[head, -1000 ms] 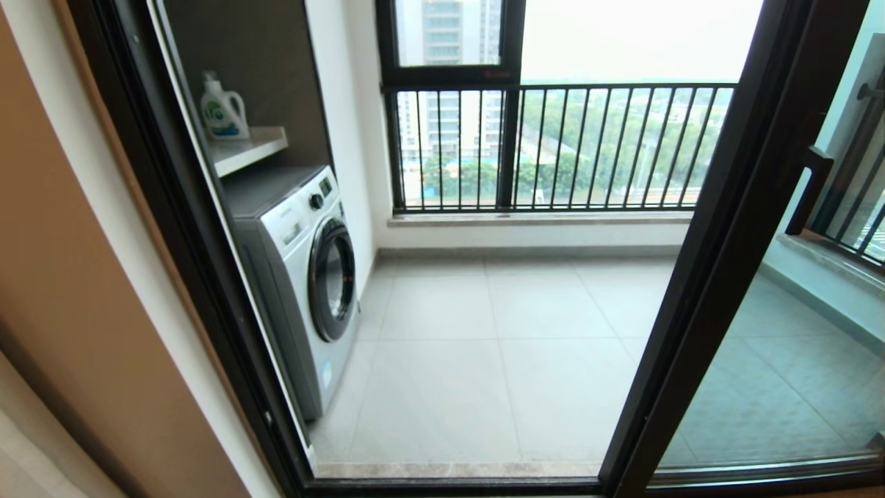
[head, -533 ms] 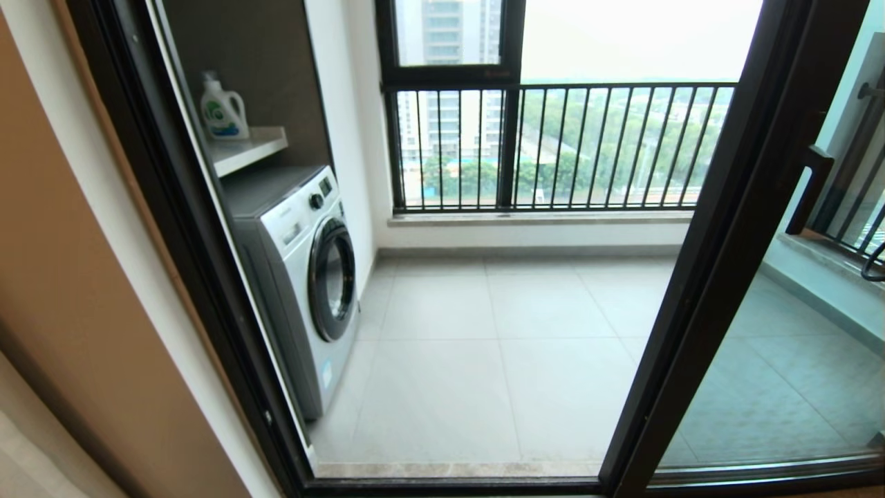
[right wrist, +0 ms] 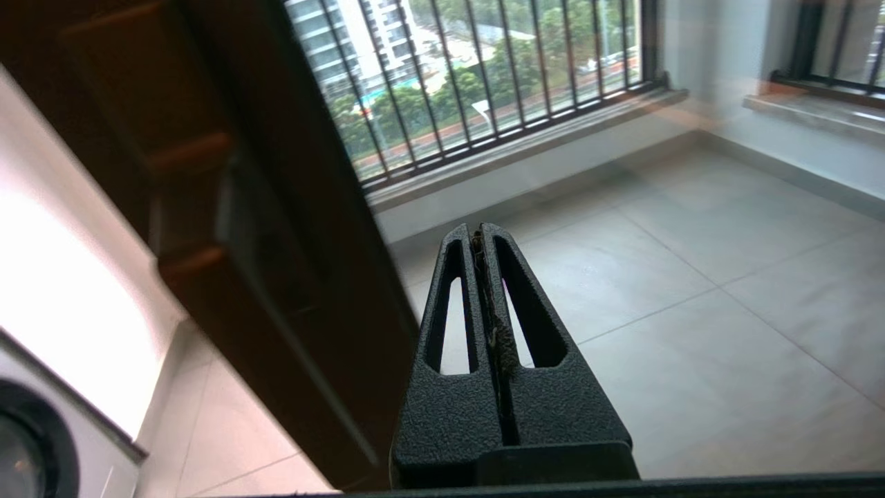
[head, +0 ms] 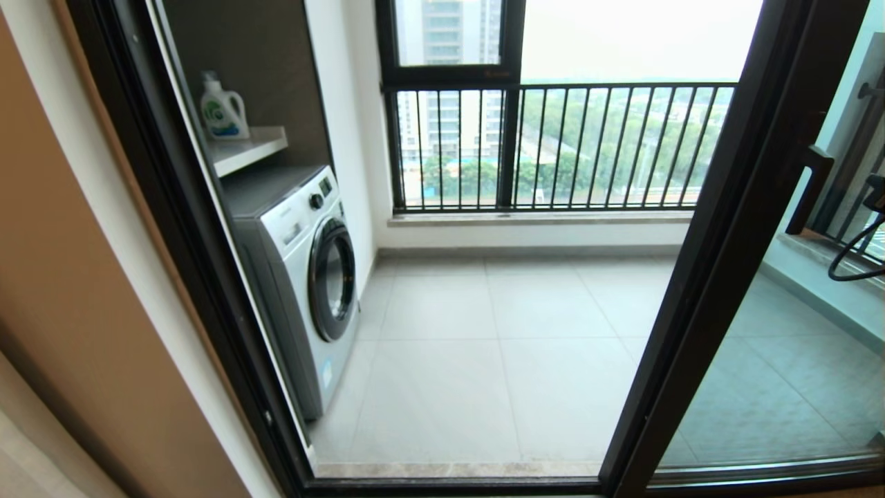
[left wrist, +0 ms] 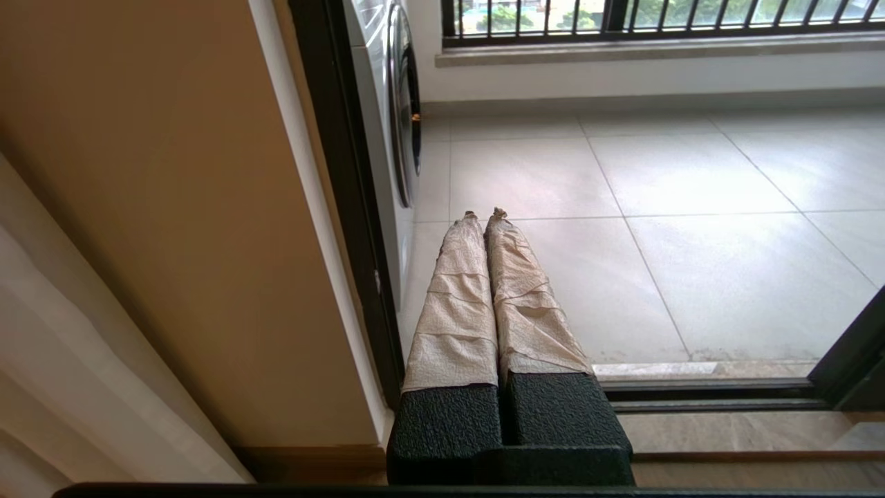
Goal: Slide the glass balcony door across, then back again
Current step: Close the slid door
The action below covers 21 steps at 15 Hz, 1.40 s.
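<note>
The glass balcony door (head: 760,373) stands at the right of the opening, its dark frame upright (head: 719,235) slanting up the head view with a small dark pull handle (head: 810,190) on it. My right gripper (right wrist: 480,232) is shut and empty. It hovers close to the glass, just right of that upright (right wrist: 276,228), touching nothing. In the head view only the right arm's cable loop (head: 854,259) shows at the right edge, beside the handle. My left gripper (left wrist: 484,216), its fingers wrapped in pale tape, is shut and empty, low by the left door jamb (left wrist: 346,207).
A white washing machine (head: 304,277) stands at the left of the balcony under a shelf with a detergent bottle (head: 222,111). A black-barred railing (head: 553,145) closes the far side. Grey floor tiles (head: 498,360) lie open between machine and door. The door track (left wrist: 705,394) crosses the threshold.
The right arm's cable loop has come into the head view at the right edge and moved left toward the handle. The door has not moved.
</note>
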{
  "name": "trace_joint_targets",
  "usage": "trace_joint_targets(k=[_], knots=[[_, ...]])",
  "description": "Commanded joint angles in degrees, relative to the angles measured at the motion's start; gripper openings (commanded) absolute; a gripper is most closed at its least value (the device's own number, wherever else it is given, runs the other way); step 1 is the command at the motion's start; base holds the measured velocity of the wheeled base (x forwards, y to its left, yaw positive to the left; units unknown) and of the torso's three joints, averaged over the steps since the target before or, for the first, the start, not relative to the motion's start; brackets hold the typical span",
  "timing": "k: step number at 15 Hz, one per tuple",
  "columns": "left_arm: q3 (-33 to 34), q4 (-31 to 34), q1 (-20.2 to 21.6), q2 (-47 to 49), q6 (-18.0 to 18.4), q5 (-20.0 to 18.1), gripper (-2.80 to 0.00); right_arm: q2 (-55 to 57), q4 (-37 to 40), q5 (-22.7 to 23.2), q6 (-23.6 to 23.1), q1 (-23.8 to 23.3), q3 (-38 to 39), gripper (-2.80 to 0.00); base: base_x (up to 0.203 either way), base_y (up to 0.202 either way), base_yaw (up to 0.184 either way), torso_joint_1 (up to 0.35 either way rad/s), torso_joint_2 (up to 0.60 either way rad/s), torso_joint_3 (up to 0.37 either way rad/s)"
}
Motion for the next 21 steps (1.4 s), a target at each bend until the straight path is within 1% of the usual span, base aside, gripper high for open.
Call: trace_joint_targets(k=[1,4,16,21], knots=[[0.09,0.00,0.01,0.01,0.04,-0.02,-2.80,0.44,-0.40,0.06,-0.07,1.84,-0.05,-2.80,0.000,0.000,0.000,0.000,0.00,0.000],[0.09,0.00,0.01,0.01,0.04,-0.02,-2.80,0.34,-3.46,-0.42,-0.01,3.62,0.30,-2.80,0.000,0.000,0.000,0.000,0.00,0.000],[0.09,0.00,0.01,0.01,0.04,-0.02,-2.80,0.43,-3.61,-0.42,0.10,6.93,1.36,-2.80,0.000,0.000,0.000,0.000,0.00,0.000],[0.09,0.00,0.01,0.01,0.04,0.07,-2.80,0.08,-3.77,-0.79,0.04,9.74,1.95,-2.80,0.000,0.000,0.000,0.000,0.00,0.000]])
